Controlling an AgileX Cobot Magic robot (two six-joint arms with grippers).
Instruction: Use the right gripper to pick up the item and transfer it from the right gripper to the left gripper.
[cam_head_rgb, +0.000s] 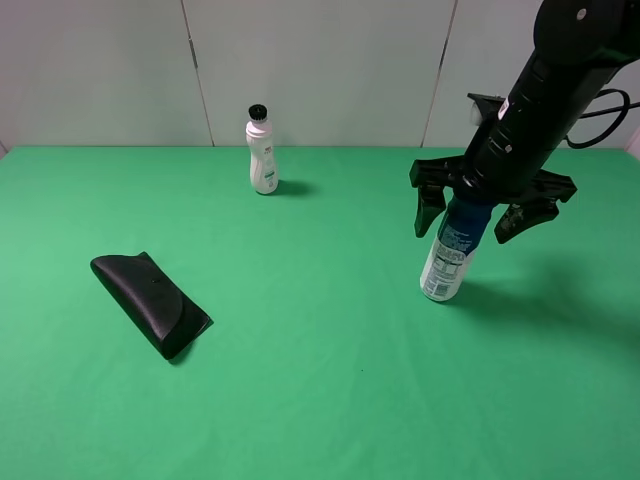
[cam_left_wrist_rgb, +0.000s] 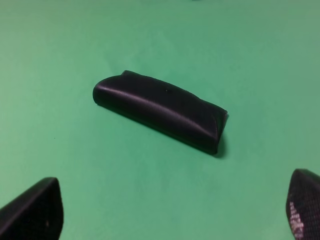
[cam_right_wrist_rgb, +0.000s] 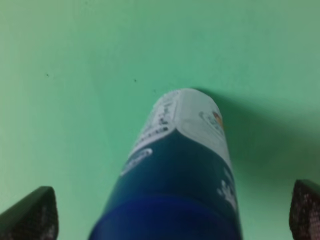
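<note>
The item, a can with a blue top and a white printed lower body, stands on the green table at the right. My right gripper is open, with one finger on each side of the can's blue upper part and not touching it. The right wrist view shows the can between the spread fingertips of the right gripper. My left gripper is open and empty. It points toward the black case. The left arm is out of the exterior view.
A flat black case lies on the left of the green table. A small white bottle with a black cap stands at the back centre near the grey wall.
</note>
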